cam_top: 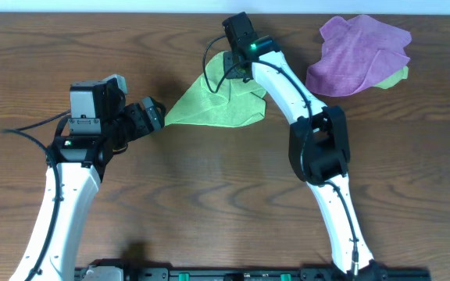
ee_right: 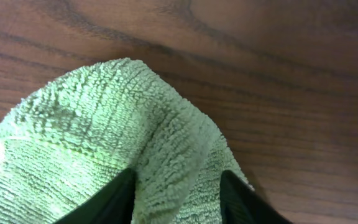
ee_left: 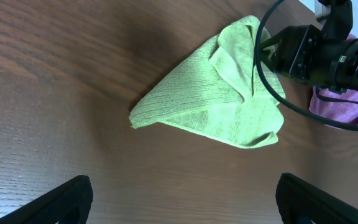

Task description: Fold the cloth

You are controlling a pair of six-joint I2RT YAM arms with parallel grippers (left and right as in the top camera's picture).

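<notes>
Right hand (ee_right: 178,198) is closing around a raised ridge of the cloth (cam_top: 209,105), not yet clamped. Left hand (cam_top: 148,115) is wide open and empty, just left of the cloth's pointed corner. The cloth sits far-middle on the desk (cam_top: 209,203), bunched into a rough triangle, with the purple cloth (cam_top: 358,55) well apart at far right. My read: you're at the grasp step of a fold. Next, lift that edge and carry it across. The right wrist view shows the forming pinch closest. Overhead hides it under the wrist but shows both arms' layout.
</notes>
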